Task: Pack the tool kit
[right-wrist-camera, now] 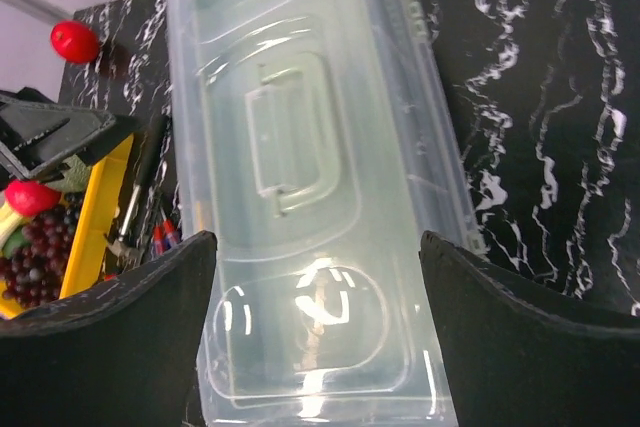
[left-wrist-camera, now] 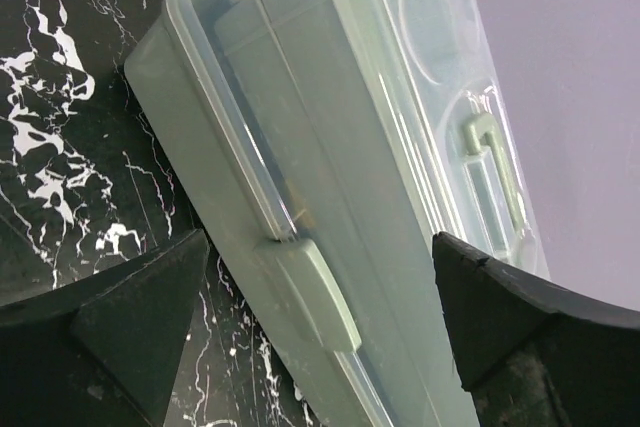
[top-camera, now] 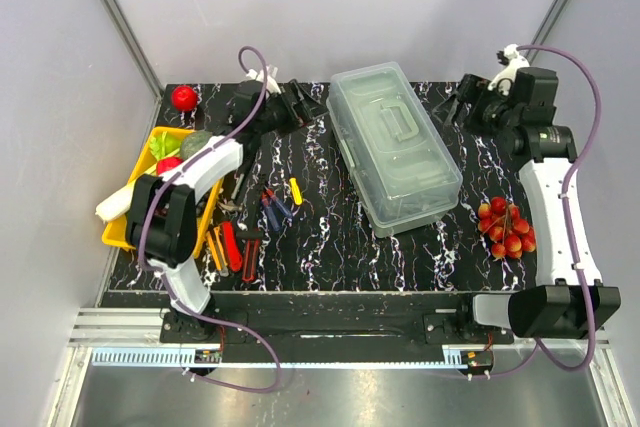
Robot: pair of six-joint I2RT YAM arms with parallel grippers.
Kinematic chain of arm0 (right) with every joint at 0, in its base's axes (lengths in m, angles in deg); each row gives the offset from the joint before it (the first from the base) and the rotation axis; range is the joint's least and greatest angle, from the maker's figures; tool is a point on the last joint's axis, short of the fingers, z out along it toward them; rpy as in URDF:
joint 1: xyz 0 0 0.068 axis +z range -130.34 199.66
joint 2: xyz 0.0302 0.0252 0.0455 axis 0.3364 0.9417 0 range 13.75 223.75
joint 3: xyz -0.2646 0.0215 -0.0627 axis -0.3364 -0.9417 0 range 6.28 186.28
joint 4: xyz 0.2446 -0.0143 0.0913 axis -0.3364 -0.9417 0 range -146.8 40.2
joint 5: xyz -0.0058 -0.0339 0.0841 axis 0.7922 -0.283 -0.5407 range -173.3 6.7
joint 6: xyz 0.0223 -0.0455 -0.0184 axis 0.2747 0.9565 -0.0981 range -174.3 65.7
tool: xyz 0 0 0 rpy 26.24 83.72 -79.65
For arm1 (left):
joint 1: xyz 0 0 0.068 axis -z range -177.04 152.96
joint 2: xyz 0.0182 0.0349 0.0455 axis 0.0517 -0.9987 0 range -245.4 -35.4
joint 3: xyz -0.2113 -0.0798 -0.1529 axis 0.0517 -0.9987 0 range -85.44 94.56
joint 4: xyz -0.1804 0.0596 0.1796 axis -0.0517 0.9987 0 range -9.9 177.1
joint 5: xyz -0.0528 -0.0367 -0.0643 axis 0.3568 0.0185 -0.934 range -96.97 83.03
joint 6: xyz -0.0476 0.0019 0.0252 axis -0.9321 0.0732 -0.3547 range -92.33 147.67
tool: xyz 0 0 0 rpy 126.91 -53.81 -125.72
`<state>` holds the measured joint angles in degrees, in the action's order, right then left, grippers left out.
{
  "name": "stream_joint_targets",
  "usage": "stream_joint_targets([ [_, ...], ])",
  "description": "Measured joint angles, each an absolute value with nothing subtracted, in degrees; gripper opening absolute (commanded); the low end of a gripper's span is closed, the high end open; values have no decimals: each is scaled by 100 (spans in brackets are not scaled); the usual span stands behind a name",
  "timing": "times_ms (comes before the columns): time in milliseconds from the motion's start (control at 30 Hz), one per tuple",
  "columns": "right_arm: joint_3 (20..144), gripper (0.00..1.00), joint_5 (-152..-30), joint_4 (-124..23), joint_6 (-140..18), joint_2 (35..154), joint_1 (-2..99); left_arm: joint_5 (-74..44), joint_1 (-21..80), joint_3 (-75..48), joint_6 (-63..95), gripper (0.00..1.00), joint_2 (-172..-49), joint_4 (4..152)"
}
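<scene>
The tool kit's pale grey-green toolbox (top-camera: 395,147) stands in the middle of the table with its clear handled lid on. In the left wrist view its side latch (left-wrist-camera: 310,292) lies flat against the wall. My left gripper (top-camera: 305,107) is open at the box's far left side, the latch between its spread fingers (left-wrist-camera: 140,322). My right gripper (top-camera: 452,105) is open at the far right corner, looking down on the lid (right-wrist-camera: 300,197). Its fingers (right-wrist-camera: 520,337) hold nothing. Small colour-handled hand tools (top-camera: 250,222) lie loose on the table left of the box.
A yellow tray (top-camera: 128,230) of vegetables and fruit sits at the left edge, seen as the yellow tray (right-wrist-camera: 95,217) from the right wrist. A red ball (top-camera: 184,97) lies at the far left corner. A bunch of red fruit (top-camera: 507,227) lies right of the box.
</scene>
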<state>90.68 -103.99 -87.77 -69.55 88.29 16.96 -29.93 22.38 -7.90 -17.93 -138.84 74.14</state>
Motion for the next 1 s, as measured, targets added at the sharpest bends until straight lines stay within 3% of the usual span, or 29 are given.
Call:
stream_joint_targets([
  [167,9024,87,-10408,-8607,-6793,8812,2413,-3161,2138,-1384,-2226,99,-13512,6686],
  [467,8780,82,-10089,-8183,-6848,8796,3173,-3513,2083,-3693,-4840,99,-14347,2831],
  [667,8740,80,-9608,-8100,-6913,8877,3387,-3450,2282,-3760,-5644,99,-14734,1801],
  [800,8607,89,-9448,-8085,-7003,8956,3479,-3301,2463,-3749,-5854,99,-14804,1244],
  [1000,8502,86,-9214,-8043,-7023,9199,3702,-2956,2826,-3712,-5937,99,-15200,966],
])
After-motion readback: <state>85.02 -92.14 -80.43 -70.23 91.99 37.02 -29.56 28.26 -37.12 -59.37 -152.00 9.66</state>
